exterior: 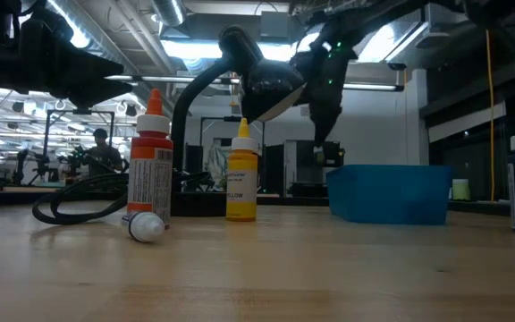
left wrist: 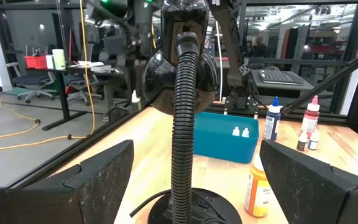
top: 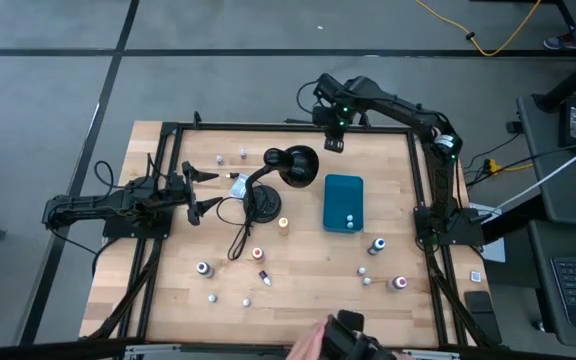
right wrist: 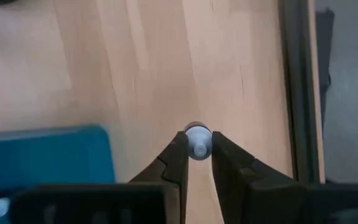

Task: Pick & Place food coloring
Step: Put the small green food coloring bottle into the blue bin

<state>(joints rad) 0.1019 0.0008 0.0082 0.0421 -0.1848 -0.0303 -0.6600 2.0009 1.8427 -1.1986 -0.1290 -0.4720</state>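
- Carrying everything is the wooden table [top: 168,290], with the teal box [top: 344,201] as landmark near its middle.
- Beside the box, toward the left arm, stands the black desk lamp [top: 273,185].
- The left claw [top: 200,190] hangs beyond the lamp from the box, fingers spread wide, holding nothing.
- The right claw [right wrist: 196,155] hangs above the table's far edge behind the box, pinched shut on a small white-capped bottle [right wrist: 197,140].
- Two white caps [top: 347,221] lie inside the box at its near end.
- Most of the other food coloring bottles [top: 258,255] stand scattered on the table nearer than the box, on both sides.
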